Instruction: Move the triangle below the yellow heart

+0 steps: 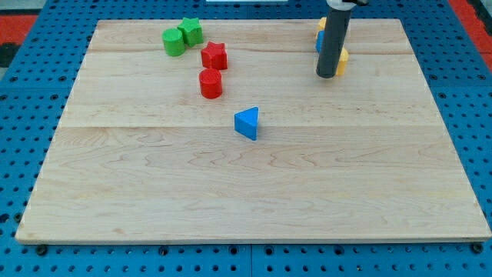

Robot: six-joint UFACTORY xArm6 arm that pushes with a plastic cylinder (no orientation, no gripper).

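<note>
A blue triangle (247,123) lies near the middle of the wooden board (254,192). My tip (326,75) stands at the view's upper right, well to the right of and above the triangle. The rod hides most of the blocks behind it: a yellow block (343,60) peeks out at the rod's right, another yellow bit (322,24) shows near the top edge, and a blue block's edge (317,41) shows at the rod's left. Their shapes cannot be made out.
At the view's upper left stand a green cylinder (174,41), a green block (191,31), a red star (214,55) and a red cylinder (211,83). A blue perforated surface surrounds the board.
</note>
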